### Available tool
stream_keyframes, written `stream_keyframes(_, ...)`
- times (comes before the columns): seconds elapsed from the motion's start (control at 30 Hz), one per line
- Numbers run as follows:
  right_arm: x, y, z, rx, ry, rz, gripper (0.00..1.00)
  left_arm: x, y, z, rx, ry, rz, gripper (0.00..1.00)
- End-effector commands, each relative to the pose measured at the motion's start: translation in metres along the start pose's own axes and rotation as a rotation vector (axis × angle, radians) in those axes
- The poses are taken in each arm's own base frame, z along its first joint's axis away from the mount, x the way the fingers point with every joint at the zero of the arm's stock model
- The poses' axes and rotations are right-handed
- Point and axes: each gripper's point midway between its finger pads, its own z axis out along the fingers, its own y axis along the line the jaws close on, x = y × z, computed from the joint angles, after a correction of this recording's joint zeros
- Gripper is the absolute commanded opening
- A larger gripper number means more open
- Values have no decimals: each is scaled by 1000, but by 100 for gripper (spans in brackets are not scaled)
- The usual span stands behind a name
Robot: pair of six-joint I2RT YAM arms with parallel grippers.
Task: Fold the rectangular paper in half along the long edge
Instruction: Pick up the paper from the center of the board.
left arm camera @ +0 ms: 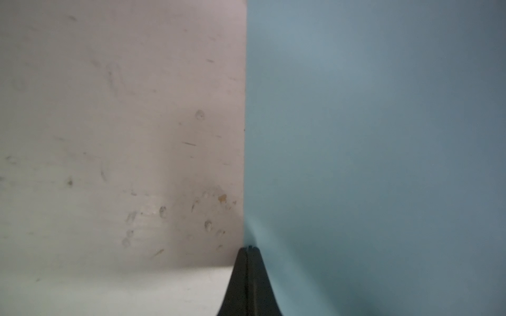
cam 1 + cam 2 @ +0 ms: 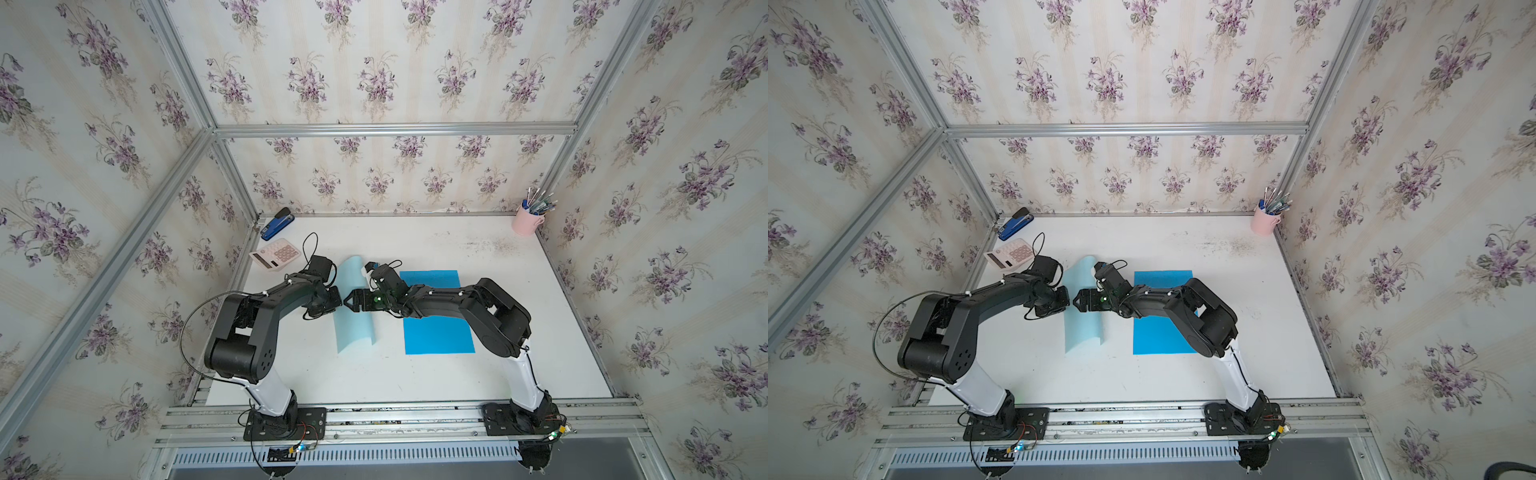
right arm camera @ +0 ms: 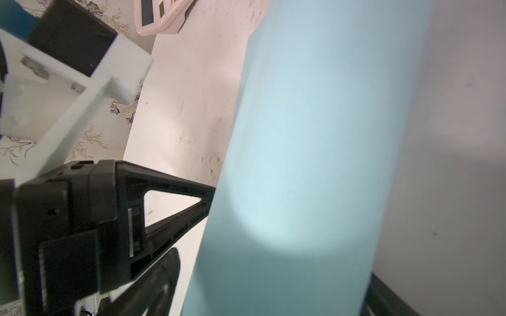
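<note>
You are working on a white table, scuffed and speckled dark toward the back. It is boxed in by an aluminium frame and walls papered with purple flowers. Take the bright blue sheet, lying flat under the right arm, as your marker. Well beyond its far right corner stands a pink cup of pens. Well off its far left corner lie a pink calculator and, farther back, a blue stapler.

The pale blue paper sits near that sheet on its left, apart from it. Its long axis runs near to far, roughly parallel to the sheet's long edges. Its near end is about level with the sheet's near edge, and its far end reaches a little past the far one. It is bent over on itself along its length, with the rounded bulge facing the sheet.

Your left gripper has its fingers pressed together on the paper's edge away from the sheet. Your right gripper reaches in from over the sheet with its fingers spread wide. In the right wrist view the bulge lies between them, but you cannot tell whether they touch it.
</note>
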Motion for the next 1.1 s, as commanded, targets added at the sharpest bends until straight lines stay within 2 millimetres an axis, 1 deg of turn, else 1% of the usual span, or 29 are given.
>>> stream_keyframes(0.0, 74, -57, -3, 224, 265, 99, 89, 0, 3, -2, -15, -7, 4, 0)
stream_keyframes(0.27, 83, -51, -4, 222, 309, 71, 88, -1, 2, -2, -12, -10, 3, 0)
stream_keyframes(0.53, 95, -52, -3, 225, 354, 69, 87, -2, -1, -6, 12, -32, 10, 0)
stream_keyframes(1.0, 106, -47, -1, 214, 415, 52, 87, -3, -1, -5, 8, -27, 10, 0)
stream_keyframes(1.07, 107, -47, -1, 212, 417, 51, 85, -3, -1, -5, 8, -26, 10, 0)
